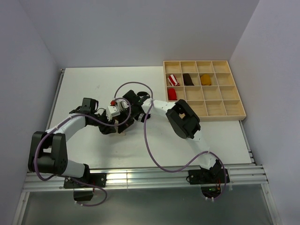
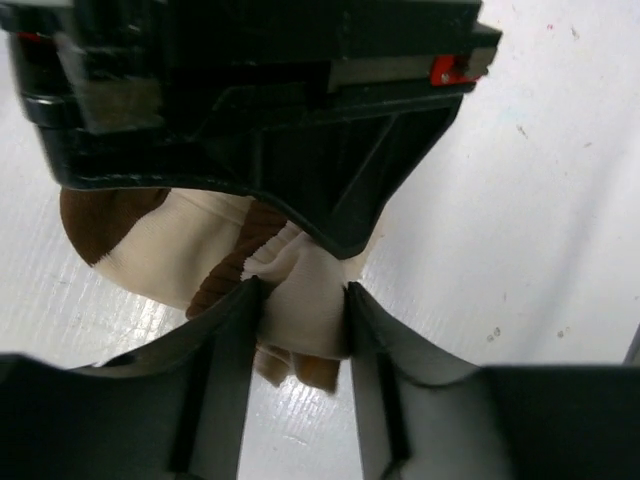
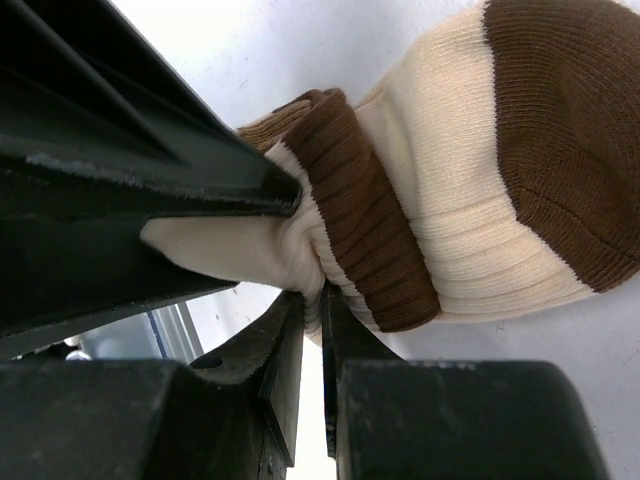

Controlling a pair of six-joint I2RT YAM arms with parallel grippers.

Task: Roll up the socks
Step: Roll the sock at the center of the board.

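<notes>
The cream sock (image 3: pixel 450 200) lies bunched on the desk (image 1: pixel 93 84) at mid-table, between the two arms. Its brown toe (image 3: pixel 560 130) points away from the right wrist camera, and its brown band (image 3: pixel 370 220) is turned back over the ribbed body like a cuff. A paler, smoother wad of fabric (image 3: pixel 220 250) pokes out of that band. It shows no stripes, so I cannot tell whether it is the second sock or the cream one's own inside. The left hand (image 2: pixel 300 300) has its fingers set on either side of this wad, with cloth filling the gap and touching both, and is still closing on the sock. The right hand (image 3: pixel 312 300) is nearly closed, pinching a thin edge of the cream fabric just under the band. Both hands meet at the same end of the bundle, almost touching. This looks like the closing stage of the roll, with the cuff being folded over the bundle to lock it. The next move probably calls for one hand to anchor the wad while the other draws the band further over it. Both hands can then let go without the roll springing open. Well to the right stands the compartment tray (image 1: pixel 197 61), which holds other sock bundles (image 1: pixel 188 79).
</notes>
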